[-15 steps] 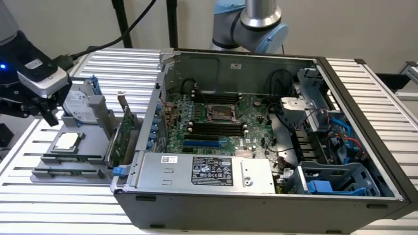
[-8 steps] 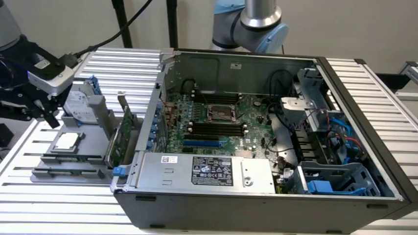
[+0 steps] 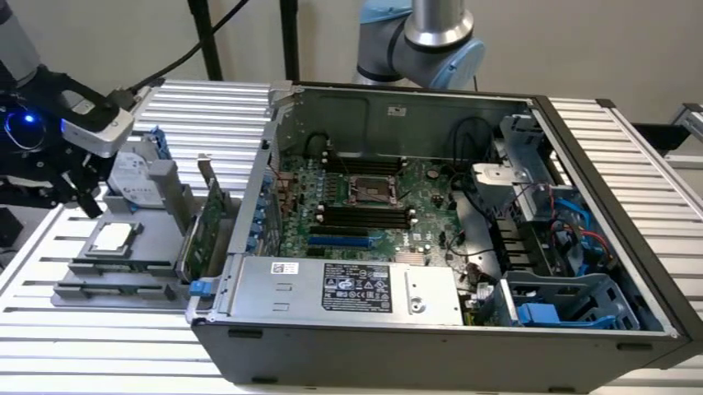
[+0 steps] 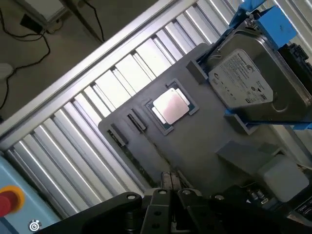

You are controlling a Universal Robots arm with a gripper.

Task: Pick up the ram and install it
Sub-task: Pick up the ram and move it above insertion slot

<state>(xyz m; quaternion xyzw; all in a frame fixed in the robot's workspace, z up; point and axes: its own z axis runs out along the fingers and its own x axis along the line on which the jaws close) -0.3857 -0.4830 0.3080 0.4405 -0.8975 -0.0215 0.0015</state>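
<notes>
The ram (image 4: 142, 159) is a thin dark-green stick standing on edge in a slot along the rim of the grey parts holder (image 4: 204, 141). In the exterior view the ram (image 3: 123, 267) lies near the holder's front edge. My gripper (image 4: 170, 181) hovers above that rim with its fingertips together and nothing between them, just past one end of the stick. In the exterior view the gripper (image 3: 61, 185) hangs above the holder (image 3: 77, 267) on the exterior view's left. The motherboard's black slots (image 3: 357, 216) lie inside the open computer case (image 3: 439, 329).
On the holder sit a square silver processor chip (image 4: 170, 106), a hard drive in a blue frame (image 4: 248, 85) and a taller green expansion card (image 3: 197, 239) beside the case wall. Ribbed aluminium table (image 4: 73, 146) surrounds it. A red button (image 4: 9, 201) sits on a blue box.
</notes>
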